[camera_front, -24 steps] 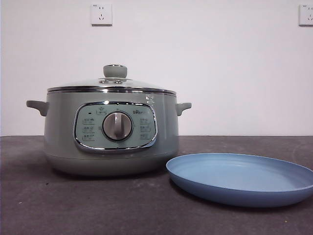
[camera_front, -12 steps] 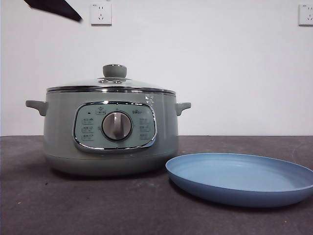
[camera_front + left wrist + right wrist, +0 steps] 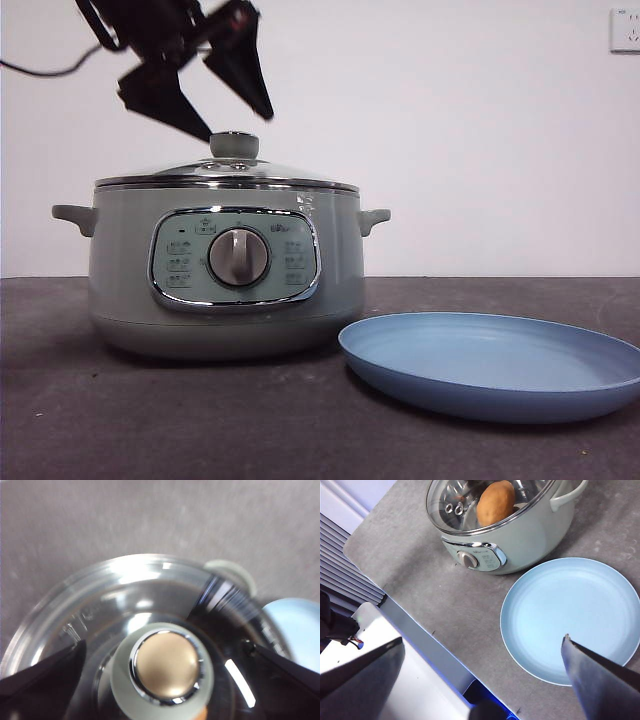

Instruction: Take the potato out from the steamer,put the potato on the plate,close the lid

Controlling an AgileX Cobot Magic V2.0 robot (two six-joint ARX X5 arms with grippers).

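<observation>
The left gripper [image 3: 240, 125] hangs just above the lid [image 3: 228, 172] with its black jaws spread wide on either side of the sage-green knob [image 3: 162, 667], not touching it. The lid sits closed on the steamer [image 3: 225, 270], and through the glass the potato [image 3: 495, 502] shows lying inside the pot. The right gripper [image 3: 482, 652] hovers high over the desk [image 3: 200, 420] with its jaws wide apart, holding nothing, while the light-blue plate [image 3: 490, 365] rests just beside the steamer.

Potato [image 3: 495, 502] (partly seen through lid [image 3: 490, 500]) hidden in front view; left wrist view motion-blurred.
</observation>
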